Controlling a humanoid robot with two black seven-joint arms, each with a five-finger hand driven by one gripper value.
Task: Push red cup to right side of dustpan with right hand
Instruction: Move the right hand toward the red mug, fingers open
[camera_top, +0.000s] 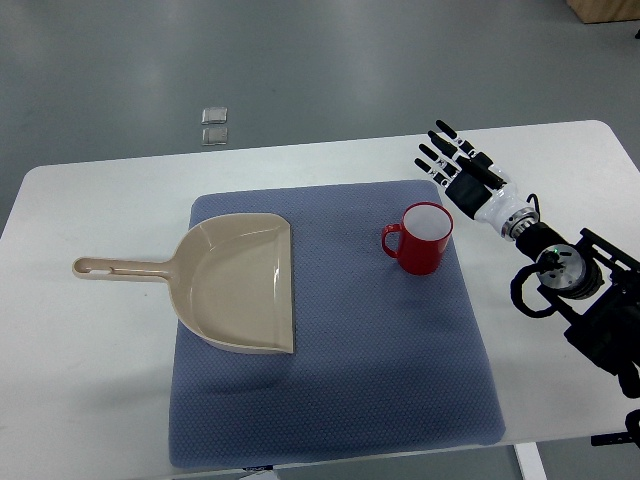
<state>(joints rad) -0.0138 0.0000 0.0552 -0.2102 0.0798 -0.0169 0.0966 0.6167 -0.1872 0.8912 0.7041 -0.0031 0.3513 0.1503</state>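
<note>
A red cup (424, 240) with a white inside stands upright on the blue mat (340, 390), its handle pointing left. A beige dustpan (240, 285) lies on the mat's left part, handle sticking out left over the table. The cup stands to the right of the dustpan with a gap between them. My right hand (448, 155) is above the table just right of and beyond the cup, fingers spread and pointing up-left, holding nothing and apart from the cup. The left arm is out of view.
The white table (90, 390) carries the mat. The right arm's black joints (580, 290) stretch along the right edge. Two small clear squares (214, 125) lie on the grey floor beyond the table.
</note>
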